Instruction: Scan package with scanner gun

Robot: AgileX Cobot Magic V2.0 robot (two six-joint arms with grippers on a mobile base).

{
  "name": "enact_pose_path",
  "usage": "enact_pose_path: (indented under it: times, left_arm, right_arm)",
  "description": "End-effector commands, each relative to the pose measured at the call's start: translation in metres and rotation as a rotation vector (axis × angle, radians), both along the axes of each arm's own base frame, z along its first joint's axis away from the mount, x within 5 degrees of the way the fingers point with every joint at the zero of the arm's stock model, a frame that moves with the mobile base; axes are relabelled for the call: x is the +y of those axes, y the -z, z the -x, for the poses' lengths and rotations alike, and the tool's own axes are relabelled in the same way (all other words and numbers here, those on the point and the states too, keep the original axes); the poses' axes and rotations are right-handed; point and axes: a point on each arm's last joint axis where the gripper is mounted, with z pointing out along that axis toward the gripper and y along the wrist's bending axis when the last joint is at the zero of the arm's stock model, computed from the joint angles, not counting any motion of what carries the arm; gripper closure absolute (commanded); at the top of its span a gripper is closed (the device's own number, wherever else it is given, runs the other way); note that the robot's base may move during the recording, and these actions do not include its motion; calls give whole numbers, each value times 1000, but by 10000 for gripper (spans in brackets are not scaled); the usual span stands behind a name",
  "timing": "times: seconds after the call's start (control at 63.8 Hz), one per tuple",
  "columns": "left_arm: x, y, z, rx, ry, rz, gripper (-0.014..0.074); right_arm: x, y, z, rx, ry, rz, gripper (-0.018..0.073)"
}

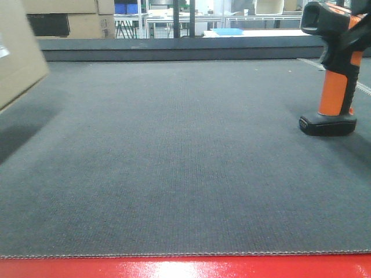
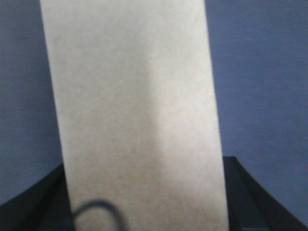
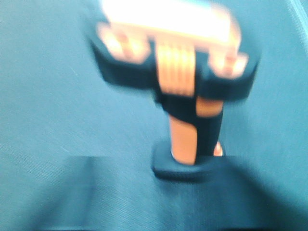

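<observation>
The package (image 1: 17, 52), a plain tan cardboard box, shows tilted at the far left edge of the front view, with a shadow on the mat under it. It fills the middle of the left wrist view as the package (image 2: 134, 110), and my left gripper (image 2: 144, 192) is shut on it, a dark finger (image 2: 33, 207) on each side. The scanner gun (image 1: 336, 87) stands upright on its flat black base at the right of the mat. In the right wrist view the scanner gun (image 3: 185, 130) is blurred and close ahead. The right fingers show, blurred, low on both sides.
A dark grey mat (image 1: 174, 162) covers the table, with a red strip (image 1: 185, 267) along its near edge and a raised ledge (image 1: 174, 49) at the back. Brown boxes (image 1: 69, 20) and white tables (image 1: 174, 20) stand beyond.
</observation>
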Motion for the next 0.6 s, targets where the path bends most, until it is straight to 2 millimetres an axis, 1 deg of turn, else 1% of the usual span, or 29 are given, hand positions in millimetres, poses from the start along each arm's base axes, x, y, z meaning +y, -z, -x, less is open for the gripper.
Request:
enact_pose_path:
  times: [0.0, 0.047, 0.063, 0.204, 0.282, 0.298, 0.361, 0.423, 0.486, 0.502, 0.549, 0.58]
  left_arm:
    - [2, -3, -5, -54, -13, -37, 708]
    - [4, -2, -7, -67, -15, -49, 708]
    - [4, -2, -8, -69, -15, -55, 708]
    - [8, 12, -19, -30, -14, -86, 708]
    - [9, 24, -26, 7, -13, -86, 708]
    - [12, 51, -42, 81, -8, -96, 706]
    - [12, 54, -42, 97, -8, -94, 689]
    - [12, 56, -42, 111, -8, -93, 622]
    - [12, 56, -41, 120, -7, -92, 512]
    - [12, 56, -41, 121, -7, -92, 482]
    - [12, 56, -41, 123, -7, -94, 357]
    - [12, 56, -41, 124, -7, -92, 295]
  right_arm:
    - [-3, -12, 11, -58, -13, 21, 615]
    - [-5, -19, 17, -87, -22, 32, 713]
    - [-5, -21, 19, -96, -25, 37, 730]
    - [-9, -39, 36, -194, -35, 53, 720]
    - [-11, -48, 45, -240, -33, 45, 720]
    - [-14, -58, 56, -297, -31, 32, 720]
    - [-14, -58, 56, -297, -31, 32, 720]
    - [-14, -58, 56, -297, -31, 32, 720]
    - [-14, -58, 56, -297, -31, 32, 720]
    - [-14, -58, 56, -297, -31, 32, 720]
    - [-14, -58, 56, -297, -31, 32, 720]
    - [-14, -58, 56, -297, -31, 32, 720]
